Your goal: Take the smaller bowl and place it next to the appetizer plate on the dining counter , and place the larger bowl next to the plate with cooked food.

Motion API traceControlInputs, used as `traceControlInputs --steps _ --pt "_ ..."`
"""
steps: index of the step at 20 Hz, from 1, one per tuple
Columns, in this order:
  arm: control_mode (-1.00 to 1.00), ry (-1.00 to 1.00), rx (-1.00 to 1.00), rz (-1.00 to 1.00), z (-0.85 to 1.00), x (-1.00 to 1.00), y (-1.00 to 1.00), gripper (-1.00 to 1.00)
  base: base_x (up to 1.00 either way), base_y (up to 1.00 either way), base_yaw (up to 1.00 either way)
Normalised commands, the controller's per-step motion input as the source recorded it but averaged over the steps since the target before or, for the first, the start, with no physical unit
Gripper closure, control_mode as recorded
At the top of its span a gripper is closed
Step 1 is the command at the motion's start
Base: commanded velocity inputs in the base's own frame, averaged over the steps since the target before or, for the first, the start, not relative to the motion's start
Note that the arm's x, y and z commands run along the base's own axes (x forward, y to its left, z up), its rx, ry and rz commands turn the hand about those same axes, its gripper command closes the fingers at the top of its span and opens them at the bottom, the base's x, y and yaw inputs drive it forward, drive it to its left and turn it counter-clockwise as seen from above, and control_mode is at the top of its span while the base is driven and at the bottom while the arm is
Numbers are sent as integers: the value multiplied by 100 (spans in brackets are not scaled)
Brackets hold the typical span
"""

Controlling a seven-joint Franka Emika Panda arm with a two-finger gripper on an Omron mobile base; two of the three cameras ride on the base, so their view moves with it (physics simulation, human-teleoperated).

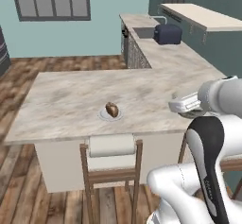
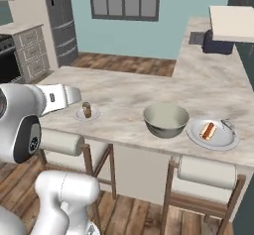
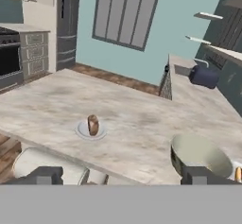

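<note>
A grey-green bowl [image 2: 166,120] with a pale cream inside is seen standing upright on the dining counter [image 2: 149,92], just beside a white plate [image 2: 213,134] that carries a sausage in a bun [image 2: 208,130] and a piece of cutlery at its far rim. Whether bowl and plate touch cannot be told from the right base view. As only one bowl is visible, it cannot be judged against its twin (it looks wide beside the plate). In the hand view the same bowl [image 3: 200,158] is found at the lower right, partly hidden behind one dark fingertip.

Well apart from the bowl, toward the counter's other end, a small white plate [image 2: 87,113] with a brown bread-like morsel [image 2: 87,109] is set near the front edge; it is also seen in the left base view [image 1: 111,114].

The gripper [image 3: 122,176] is held above the counter's front edge with its jaws spread wide, and nothing is held between them. Wooden stools with pale cylindrical cushions [image 2: 206,172] are lined up along the counter's near side. On the far counter a dark blue toaster [image 1: 167,34] is placed beside a sink [image 1: 143,32].
</note>
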Motion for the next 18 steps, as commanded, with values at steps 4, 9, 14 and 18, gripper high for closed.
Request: traceControlInputs --steps 4,9,14,18 --pt "100 0 0 0 0 0 0 -100 -9 100 22" --pt "100 0 0 0 0 0 0 -100 27 100 16" --pt "100 0 0 0 0 0 0 -100 48 100 16" --pt "100 0 0 0 0 0 0 -100 56 100 15"
